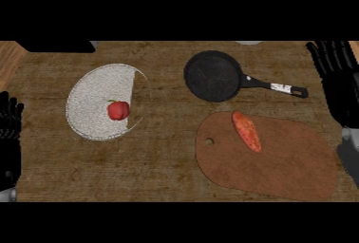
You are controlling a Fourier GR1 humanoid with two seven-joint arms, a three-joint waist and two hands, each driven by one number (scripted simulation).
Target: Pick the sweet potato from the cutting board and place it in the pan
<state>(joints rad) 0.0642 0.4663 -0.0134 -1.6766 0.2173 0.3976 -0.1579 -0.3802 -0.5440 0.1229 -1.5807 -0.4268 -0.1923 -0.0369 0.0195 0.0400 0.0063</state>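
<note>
An orange sweet potato [247, 131] lies lengthwise on the upper left part of the brown cutting board [294, 166]. Just above it sits the black pan [214, 76], its handle [277, 87] pointing right. My right hand [338, 80] is at the right edge of the head view, fingers straight and pointing up, apart from the sweet potato and beside the pan handle's tip. My left hand [8, 128] rests open at the left edge, far from the board.
A speckled white plate [95, 95] at the left holds a red apple [118, 110]. Wooden counter top [168, 156] runs between plate and board. A dark object [60, 46] sits at the top left edge.
</note>
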